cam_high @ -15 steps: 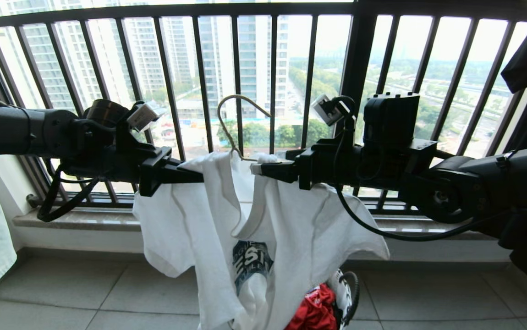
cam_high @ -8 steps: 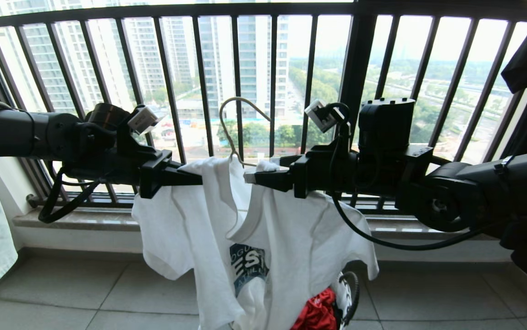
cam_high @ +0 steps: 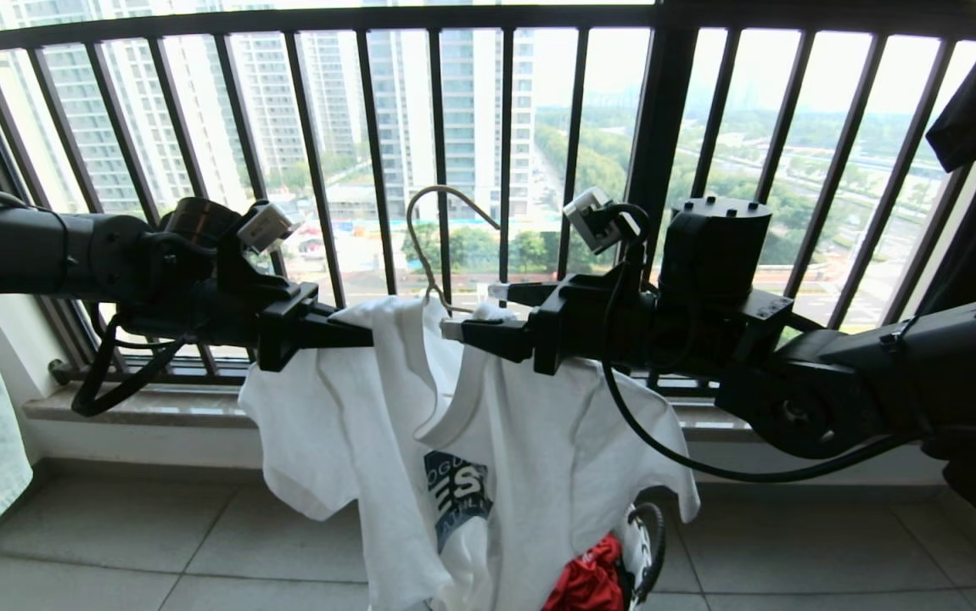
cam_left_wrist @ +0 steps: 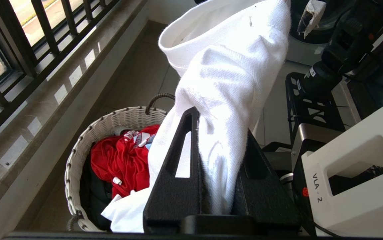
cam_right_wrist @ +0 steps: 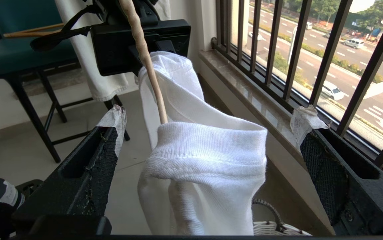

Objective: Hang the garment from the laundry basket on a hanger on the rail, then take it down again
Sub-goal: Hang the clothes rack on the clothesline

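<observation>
We see the black window railing filling the background, and in front of it our two arms reaching in level from either side, meeting over the shirt. The overhead rail is not in view.

The shirt hangs in mid-air between the arms, its print facing us, its hem trailing down toward the basket on the floor, where a red cloth lies. Its long axis runs straight down; its shoulder line runs across, from one gripper to the other.

Our left gripper is clamped on a bunched fold of the shirt's shoulder, the cloth squeezed between its fingers in the left wrist view. Our right gripper stands wide apart, its taped fingertips either side of the ribbed neckband without touching it.

The hanger rises out of the neck opening, its hook standing upright above the cloth. In the right wrist view its stem emerges from the neckband just ahead of the open right gripper. We judge the right gripper the nearer one, with the stem straight ahead, between it and the left gripper.
</observation>
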`<state>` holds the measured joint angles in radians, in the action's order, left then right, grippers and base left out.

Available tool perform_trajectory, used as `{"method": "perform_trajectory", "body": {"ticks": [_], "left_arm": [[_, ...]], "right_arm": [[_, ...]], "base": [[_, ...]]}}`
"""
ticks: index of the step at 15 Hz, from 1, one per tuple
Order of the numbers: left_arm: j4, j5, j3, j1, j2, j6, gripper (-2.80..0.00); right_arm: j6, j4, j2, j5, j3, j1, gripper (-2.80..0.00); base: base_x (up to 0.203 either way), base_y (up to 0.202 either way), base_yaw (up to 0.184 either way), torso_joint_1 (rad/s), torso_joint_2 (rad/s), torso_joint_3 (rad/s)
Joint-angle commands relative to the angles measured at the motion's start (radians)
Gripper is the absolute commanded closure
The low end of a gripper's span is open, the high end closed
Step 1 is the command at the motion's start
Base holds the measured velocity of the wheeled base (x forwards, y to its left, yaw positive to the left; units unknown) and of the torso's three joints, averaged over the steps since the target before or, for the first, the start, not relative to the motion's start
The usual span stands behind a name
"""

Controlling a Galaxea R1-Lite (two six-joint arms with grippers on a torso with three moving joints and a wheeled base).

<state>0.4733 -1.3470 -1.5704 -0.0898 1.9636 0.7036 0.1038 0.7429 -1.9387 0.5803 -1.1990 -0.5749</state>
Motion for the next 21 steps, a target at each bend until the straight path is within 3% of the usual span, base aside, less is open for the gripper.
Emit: {"method": "perform_trajectory", "body": {"ticks": [1, 14, 17, 18, 21], "left_arm": [[0.002, -0.007, 0.000, 0.005, 0.001, 0.004, 0.00], [0.003, -0.029, 0.003, 0.075, -0.028, -0.018, 0.00], [0.004, -0.029, 0.019, 0.090, -0.050, -0.035, 0.00], [0.004, -0.029, 0.019, 0.092, -0.061, -0.048, 0.00], [0.005, -0.031, 0.025, 0.122, -0.082, -0.056, 0.00]], "right_arm": [[0.000, 0.037, -0.002, 0.000, 0.008, 0.001, -2.80], [0.002, 0.055, 0.153, -0.008, 0.056, 0.030, -2.80], [0.001, 0.053, 0.162, -0.043, 0.052, 0.032, -2.80], [0.001, 0.053, 0.162, -0.046, 0.052, 0.032, 0.00], [0.000, 0.051, 0.158, -0.078, 0.041, 0.032, 0.00]], "base": [[0.000, 0.000, 0.000, 0.000, 0.00, 0.000], [0.000, 0.000, 0.000, 0.000, 0.00, 0.000], [0.000, 0.000, 0.000, 0.000, 0.00, 0.000], [0.000, 0.000, 0.000, 0.000, 0.00, 0.000], [0.000, 0.000, 0.000, 0.000, 0.00, 0.000]]}}
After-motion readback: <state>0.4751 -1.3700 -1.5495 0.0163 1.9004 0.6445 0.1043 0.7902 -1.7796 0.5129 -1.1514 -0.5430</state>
